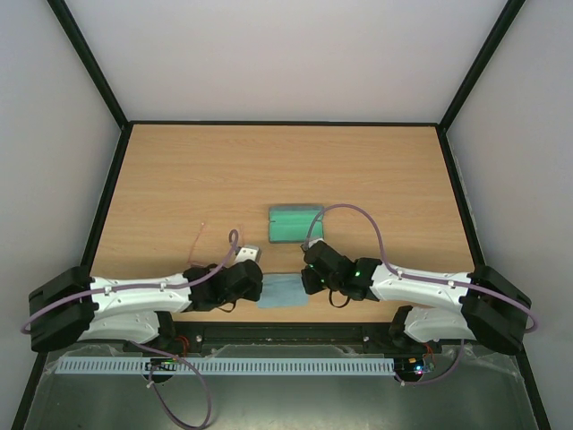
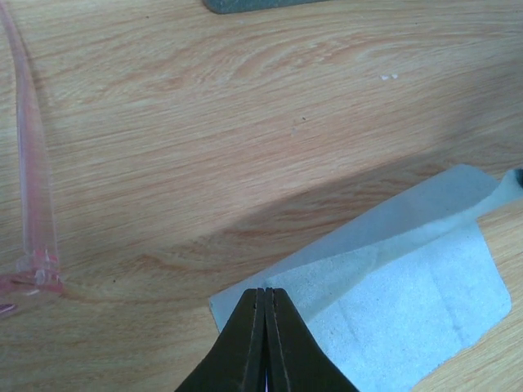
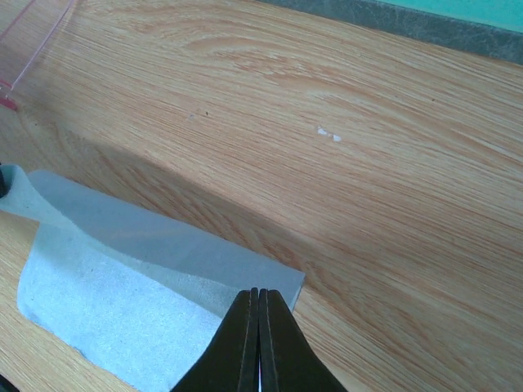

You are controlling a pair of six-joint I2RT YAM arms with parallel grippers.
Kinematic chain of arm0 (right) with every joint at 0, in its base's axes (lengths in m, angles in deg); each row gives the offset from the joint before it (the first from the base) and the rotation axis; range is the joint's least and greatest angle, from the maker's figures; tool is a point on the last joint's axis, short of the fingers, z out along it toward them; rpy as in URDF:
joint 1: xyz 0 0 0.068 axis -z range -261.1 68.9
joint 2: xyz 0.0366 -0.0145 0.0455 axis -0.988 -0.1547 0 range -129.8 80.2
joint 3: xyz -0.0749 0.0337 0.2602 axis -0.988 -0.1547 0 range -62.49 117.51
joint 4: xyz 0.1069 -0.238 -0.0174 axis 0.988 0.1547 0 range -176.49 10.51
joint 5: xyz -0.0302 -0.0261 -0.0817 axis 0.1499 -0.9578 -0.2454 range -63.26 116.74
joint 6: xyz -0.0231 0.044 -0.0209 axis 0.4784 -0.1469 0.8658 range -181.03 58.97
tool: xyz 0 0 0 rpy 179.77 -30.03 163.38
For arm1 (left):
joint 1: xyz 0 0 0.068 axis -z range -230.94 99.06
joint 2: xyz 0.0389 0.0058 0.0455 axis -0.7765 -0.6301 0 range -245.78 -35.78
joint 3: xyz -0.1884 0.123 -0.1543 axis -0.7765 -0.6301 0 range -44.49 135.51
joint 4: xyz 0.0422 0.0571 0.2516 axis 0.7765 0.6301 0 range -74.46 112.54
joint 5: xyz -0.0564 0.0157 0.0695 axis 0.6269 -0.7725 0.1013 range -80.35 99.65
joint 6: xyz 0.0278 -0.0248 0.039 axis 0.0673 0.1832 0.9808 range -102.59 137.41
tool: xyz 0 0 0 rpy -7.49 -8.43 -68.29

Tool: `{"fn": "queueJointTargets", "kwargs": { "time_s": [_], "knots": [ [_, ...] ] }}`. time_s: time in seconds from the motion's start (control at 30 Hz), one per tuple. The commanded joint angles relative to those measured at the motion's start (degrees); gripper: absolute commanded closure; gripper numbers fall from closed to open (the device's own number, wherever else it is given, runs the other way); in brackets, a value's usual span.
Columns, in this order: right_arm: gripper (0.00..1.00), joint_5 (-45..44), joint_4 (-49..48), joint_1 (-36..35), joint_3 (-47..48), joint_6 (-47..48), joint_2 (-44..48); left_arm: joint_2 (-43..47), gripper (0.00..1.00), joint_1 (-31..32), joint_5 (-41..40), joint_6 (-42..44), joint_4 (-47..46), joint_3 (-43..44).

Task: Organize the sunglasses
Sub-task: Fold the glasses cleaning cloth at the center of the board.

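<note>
Both hands were pinched on the cloth while the sunglasses lay to one side on the bench.

From above, the left hand (image 1: pixel 260 287) and right hand (image 1: pixel 307 285) met at opposite ends of the light blue cloth (image 1: pixel 285 294) near the front edge of the bench (image 1: pixel 179 170). The open green-lined case (image 1: pixel 295 224) sat just behind the cloth. The sunglasses (image 1: pixel 199 237) showed as a faint pink line well to the left, touched by neither hand. In the left wrist view, that hand's fingers (image 2: pixel 249 335) were pressed together on a corner of the cloth (image 2: pixel 409 302), and a pink temple arm (image 2: pixel 33 163) lay flat at the left edge. In the right wrist view, the fingers (image 3: pixel 274 343) were likewise together on the cloth's near corner, with the pink frame (image 3: pixel 24 57) far off at top left.
</note>
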Motion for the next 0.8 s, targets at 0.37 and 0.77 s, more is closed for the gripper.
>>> {"fn": "queueJointTargets", "kwargs": {
  "time_s": [0.37, 0.77],
  "knots": [
    [0.99, -0.8, 3.5, -0.8, -1.7, -0.7, 2.5, 2.8, 0.98, 2.0, -1.5, -1.7, 1.8, -1.7],
    [0.99, -1.3, 4.2, -2.5, -2.2, -2.7, 3.7, 2.9, 0.98, 4.6, -2.6, -4.3, 2.5, -1.9]
  ]
}}
